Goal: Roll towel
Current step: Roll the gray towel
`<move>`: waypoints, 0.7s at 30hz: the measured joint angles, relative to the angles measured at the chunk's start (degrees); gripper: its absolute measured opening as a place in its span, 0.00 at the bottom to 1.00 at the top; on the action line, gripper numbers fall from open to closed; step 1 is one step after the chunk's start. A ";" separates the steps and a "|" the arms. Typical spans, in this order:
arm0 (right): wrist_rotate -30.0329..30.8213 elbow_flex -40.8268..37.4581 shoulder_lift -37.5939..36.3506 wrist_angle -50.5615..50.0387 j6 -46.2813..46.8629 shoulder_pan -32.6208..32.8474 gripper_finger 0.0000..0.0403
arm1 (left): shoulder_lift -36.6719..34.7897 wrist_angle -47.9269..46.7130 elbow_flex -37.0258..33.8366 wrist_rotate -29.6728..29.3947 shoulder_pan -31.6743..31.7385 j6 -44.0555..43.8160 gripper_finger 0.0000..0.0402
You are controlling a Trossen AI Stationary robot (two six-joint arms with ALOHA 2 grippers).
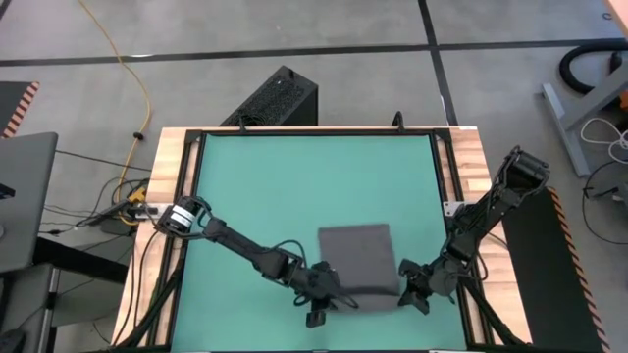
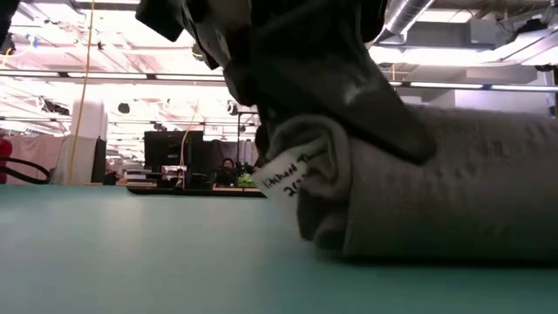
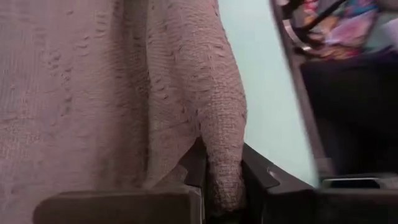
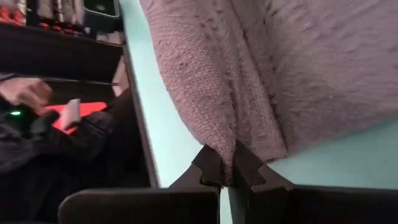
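The dark grey towel [image 1: 358,257] lies on the green mat [image 1: 285,186] near its front edge, with its near edge folded up into a low roll. My left gripper [image 1: 330,296] is shut on the roll's left end; the cloth [image 3: 224,180] sits pinched between its fingers. My right gripper [image 1: 408,283] is shut on the roll's right end, with the towel's corner [image 4: 229,163] clamped. In the low view the rolled end [image 2: 418,183] fills the right side, with a white label [image 2: 283,173], and a gripper [image 2: 305,61] bears on it from above.
The mat sits in a wooden table frame [image 1: 167,186]. A black box [image 1: 275,98] stands beyond the table's far edge. A person's hand [image 4: 25,93] shows off the table in the right wrist view. Bare mat stretches behind and left of the towel.
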 joint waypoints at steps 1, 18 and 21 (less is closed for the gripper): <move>0.00 0.41 0.00 0.24 0.17 0.35 0.06 | 0.00 -0.57 0.00 1.44 0.13 -1.66 0.08; -5.69 9.18 0.02 -2.86 -24.44 0.55 0.52 | -0.13 -1.49 -4.39 11.05 3.59 -21.17 0.08; 0.34 13.75 0.21 -6.42 -31.92 2.96 0.54 | -0.13 -1.40 -4.44 12.64 4.73 -21.23 0.08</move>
